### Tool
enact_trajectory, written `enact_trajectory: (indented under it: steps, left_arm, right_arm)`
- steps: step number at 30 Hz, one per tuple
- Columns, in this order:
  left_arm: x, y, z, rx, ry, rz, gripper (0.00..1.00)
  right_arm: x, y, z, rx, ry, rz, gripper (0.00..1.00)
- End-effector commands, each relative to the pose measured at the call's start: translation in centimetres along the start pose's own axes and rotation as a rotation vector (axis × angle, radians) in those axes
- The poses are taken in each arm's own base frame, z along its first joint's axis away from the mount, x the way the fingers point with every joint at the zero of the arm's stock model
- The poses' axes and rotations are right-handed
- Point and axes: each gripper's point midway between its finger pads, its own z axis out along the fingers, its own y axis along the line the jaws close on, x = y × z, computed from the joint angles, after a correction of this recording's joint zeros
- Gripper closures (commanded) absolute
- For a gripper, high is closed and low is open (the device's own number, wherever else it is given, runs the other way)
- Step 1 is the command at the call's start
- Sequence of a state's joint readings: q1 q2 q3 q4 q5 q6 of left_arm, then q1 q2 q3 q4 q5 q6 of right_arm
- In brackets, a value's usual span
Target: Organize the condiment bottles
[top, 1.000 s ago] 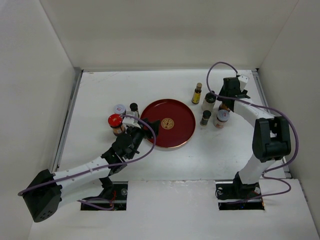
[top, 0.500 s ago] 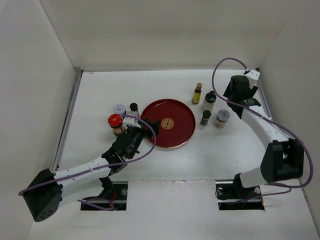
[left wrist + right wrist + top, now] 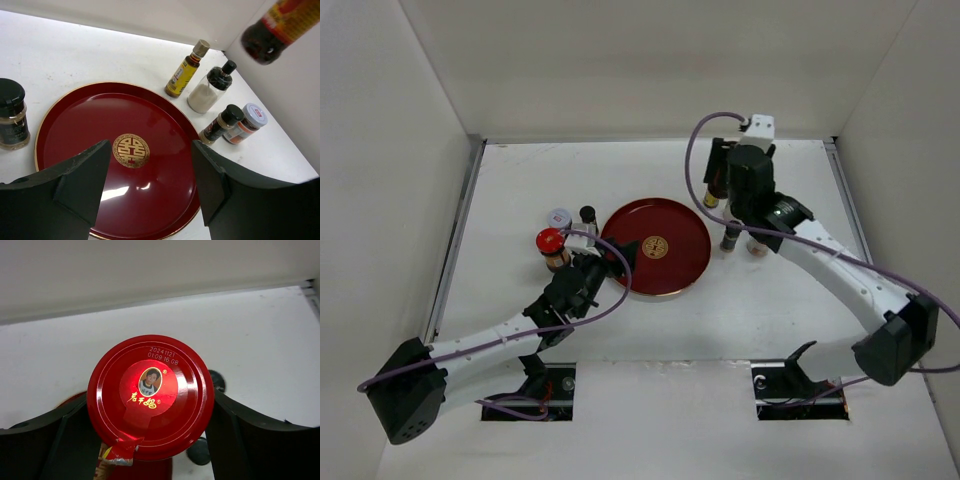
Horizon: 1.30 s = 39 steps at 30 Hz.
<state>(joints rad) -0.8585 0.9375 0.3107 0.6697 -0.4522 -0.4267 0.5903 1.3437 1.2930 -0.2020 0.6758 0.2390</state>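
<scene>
The right gripper (image 3: pixel 150 407) pinches a red-lidded jar (image 3: pixel 150 385), held in the air above the bottles at the tray's (image 3: pixel 685 270) two o'clock. If it slips, it could topple the amber bottle (image 3: pixel 186 70) beneath. The left gripper (image 3: pixel 150 185) hangs spread and empty at nine o'clock.

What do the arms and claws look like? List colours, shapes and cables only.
The left arm and right arm have white tubular links, black joint housings and a loose purple cable each. The left claw and right claw have broad matte black fingers.
</scene>
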Motion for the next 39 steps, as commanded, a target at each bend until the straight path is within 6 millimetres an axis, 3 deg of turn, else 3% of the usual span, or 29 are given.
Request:
enact_trajectory:
  steps: [1,4,9,15,23,28,39]
  left_arm:
    - [-1.7,-0.2,-0.1,0.012,-0.066,-0.043,0.37]
    - [-2.0,0.1,-0.2,0.006,-0.077,-0.050,0.37]
    - [-2.7,0.8,-0.5,-0.006,-0.104,-0.072,0.37]
    - [-3.2,1.7,-0.7,-0.029,-0.122,-0.096,0.37]
    - [-2.6,1.7,-0.3,-0.026,-0.097,-0.094,0.37]
    - [-3.4,2.2,-0.6,-0.039,-0.127,-0.094,0.37]
    - [-4.7,3.7,-1.1,-0.090,-0.160,-0.099,0.37]
  right_arm:
    - [-2.3,6.1,0.9,-0.134,-0.078,0.076,0.54]
    - [0.6,10.1,2.5,-0.183,-0.021,0.037,0.54]
    - [5.2,14.4,5.4,-0.223,0.043,0.010,0.53]
    - [9.6,16.7,7.9,-0.246,0.077,0.023,0.53]
    - [11.8,15.6,9.7,-0.209,0.067,0.068,0.49]
    - [13.2,14.7,10.4,-0.183,0.085,0.070,0.22]
    - [12.2,13.5,8.6,-0.220,0.093,0.101,0.13]
